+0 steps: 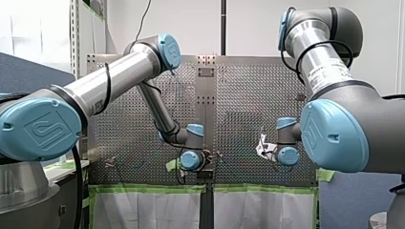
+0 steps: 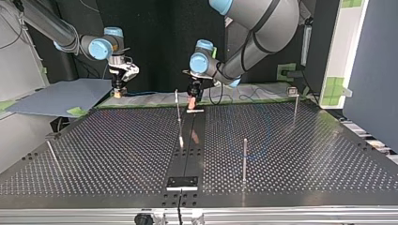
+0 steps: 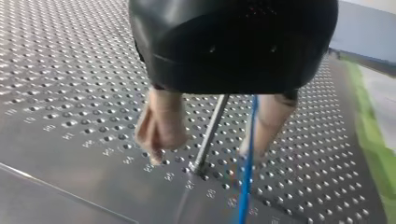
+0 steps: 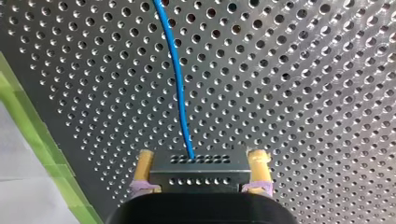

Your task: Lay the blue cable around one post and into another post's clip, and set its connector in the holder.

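1. Table: a perforated plate. In the left wrist view the hole field runs open on both sides of my left gripper. Green tape marks the table edge off to one side of it, well apart.

2. My right gripper: the same tape line runs close beside it, so room ends on that side. Ahead of it and on the other side there is only open plate. In the top view it hangs at the table's far edge, well apart from my left gripper.

3. My left gripper, state: the 2 beige fingers are spread wide and grip nothing. 1 post stands in the gap between them, touching neither finger.

4. Second post and third post: both stand upright, well apart from my left gripper, with bare plate between them.

5. Blue cable: it passes through the same gap, just beside the post and close against the inner face of 1 finger. I cannot tell whether it touches that finger. In the right wrist view it runs straight ahead over the plate, away from my right gripper.

6. Connector: a grey block, clamped between the 2 pale-padded fingers of my right gripper, 1 pad on each end. The cable leaves its upper face.
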Motion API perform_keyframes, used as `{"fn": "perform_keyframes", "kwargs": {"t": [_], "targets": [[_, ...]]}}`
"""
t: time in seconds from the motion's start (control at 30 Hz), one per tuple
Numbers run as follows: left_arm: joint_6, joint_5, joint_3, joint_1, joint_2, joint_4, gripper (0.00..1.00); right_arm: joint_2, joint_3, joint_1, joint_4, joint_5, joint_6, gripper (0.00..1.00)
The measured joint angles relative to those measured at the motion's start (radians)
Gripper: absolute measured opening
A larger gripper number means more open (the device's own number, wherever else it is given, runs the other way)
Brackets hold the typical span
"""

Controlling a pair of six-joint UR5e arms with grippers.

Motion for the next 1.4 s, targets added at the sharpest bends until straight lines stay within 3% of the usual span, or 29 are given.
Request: {"fn": "perform_keyframes", "kwargs": {"t": [0.23, 0.7, 0.93, 1.4], "targets": [[0.070, -0.010, -0.005, -0.005, 0.012, -0.071, 1.00, 0.001, 0.000, 0.003, 0.001, -0.007, 0.002, 0.19], [0.200, -0.003, -0.108, -0.036, 0.097, -0.205, 1.00, 0.001, 0.000, 0.001, 0.011, -0.020, 0.005, 0.19], [0.214, -0.007, -0.115, -0.071, 0.106, -0.223, 1.00, 0.002, 0.000, 0.001, 0.020, -0.021, 0.005, 0.19], [0.201, -0.038, -0.115, -0.123, 0.188, -0.232, 1.00, 0.003, 0.000, -0.001, 0.026, -0.024, 0.008, 0.19]]}}
